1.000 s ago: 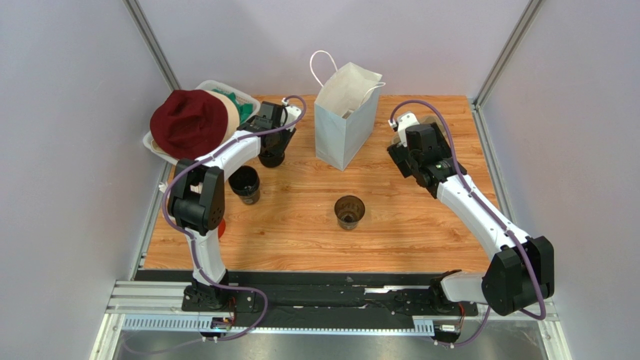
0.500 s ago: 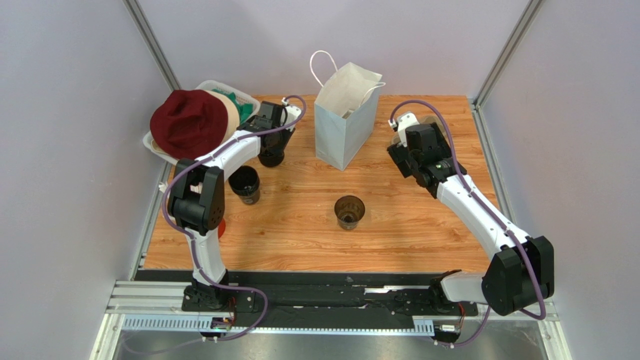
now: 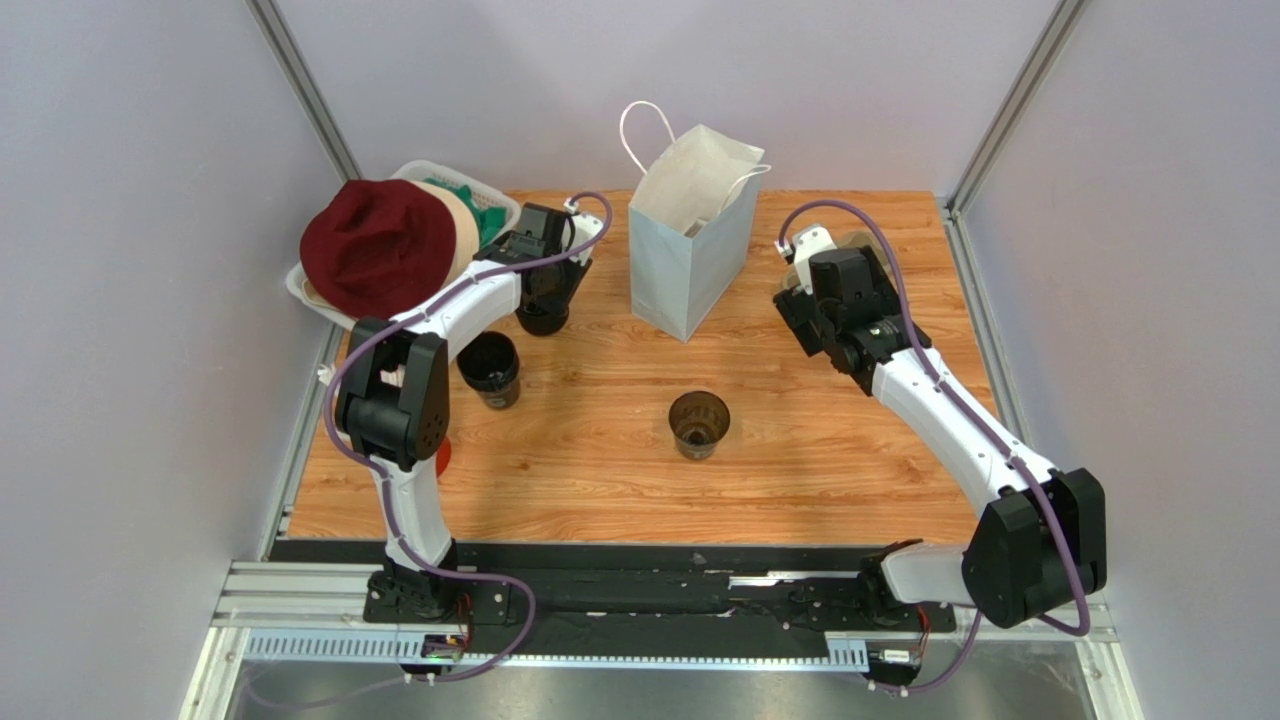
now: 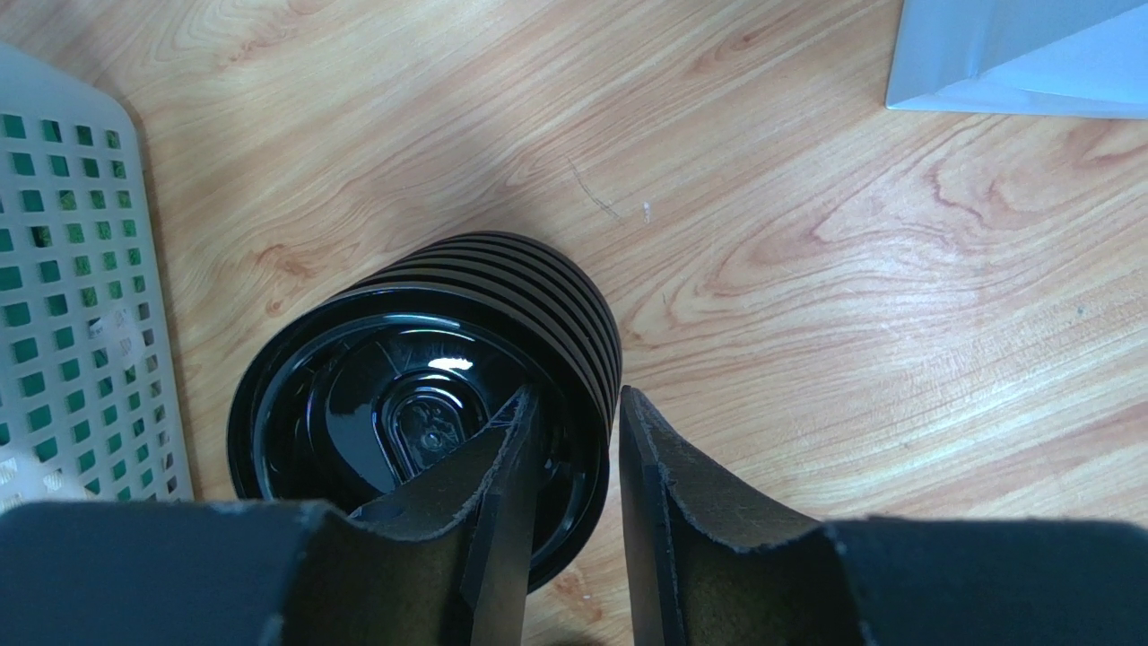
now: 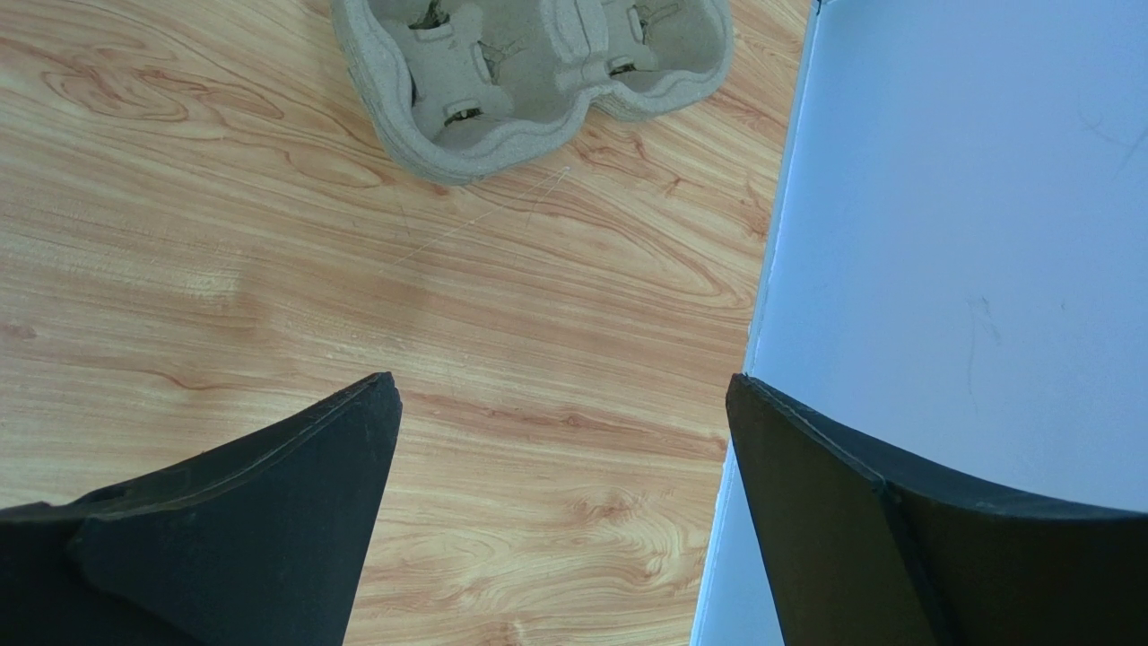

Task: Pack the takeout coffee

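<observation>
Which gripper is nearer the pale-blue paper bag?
Right. Right gripper is beside the pale-blue paper bag; left gripper is farther off, at the stacked black lids.

Bright, even overhead light is filling all three views; soft, faint shadows are lying on the wooden table (image 3: 842, 450); a small white glare is glinting off a glossy black lid (image 4: 391, 404); the pale-blue paper bag (image 5: 970, 242) is looking slightly washed out.

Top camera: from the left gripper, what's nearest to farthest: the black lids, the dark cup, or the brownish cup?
1. The black lids, far left, rim between the fingers of the left gripper.
2. The dark cup, a little nearer the robot.
3. The brownish cup, out in the middle, rightward.
</observation>
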